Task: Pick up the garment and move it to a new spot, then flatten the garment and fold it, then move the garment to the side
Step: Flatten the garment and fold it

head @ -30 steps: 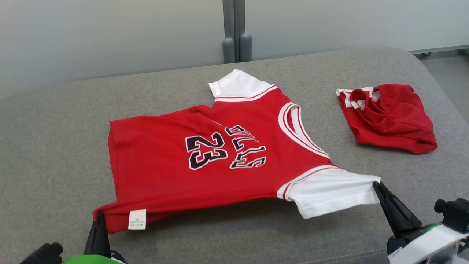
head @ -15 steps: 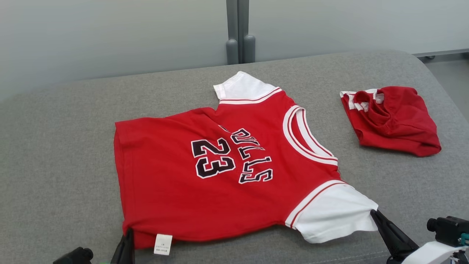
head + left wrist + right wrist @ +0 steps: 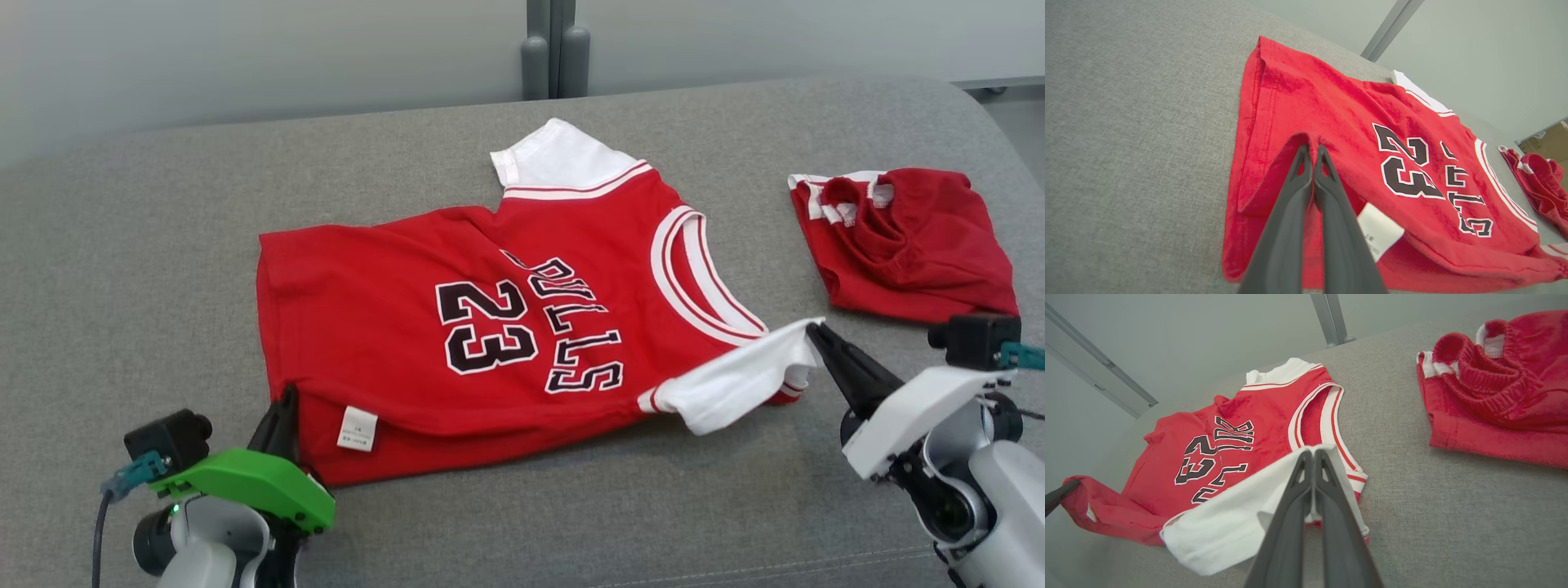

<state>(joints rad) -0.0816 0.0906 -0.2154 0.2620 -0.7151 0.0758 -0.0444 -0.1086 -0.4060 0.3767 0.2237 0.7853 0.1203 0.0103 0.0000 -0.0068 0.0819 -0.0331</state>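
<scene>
The garment (image 3: 457, 318) is a red jersey with white sleeves and a black "23", lying on the grey cushioned surface (image 3: 122, 245). My left gripper (image 3: 286, 398) is shut on its near hem corner, lifting and turning that corner over onto the body, seen up close on the garment (image 3: 1331, 122) by the left gripper (image 3: 1312, 148). My right gripper (image 3: 812, 331) is shut on the near white sleeve, raised and pulled over the garment's shoulder. In the right wrist view the right gripper (image 3: 1312, 454) pinches the sleeve edge of the garment (image 3: 1229, 428).
A second red piece of clothing (image 3: 906, 241) lies crumpled at the right of the surface, also the red clothing (image 3: 1494, 379). A grey wall with a vertical post (image 3: 555, 49) stands behind. The surface's rounded right corner (image 3: 1004, 139) is far from me.
Both grippers have carried the near edge of the garment away from me: the hem corner and white sleeve now fold over onto the jersey. The head view has also shifted.
</scene>
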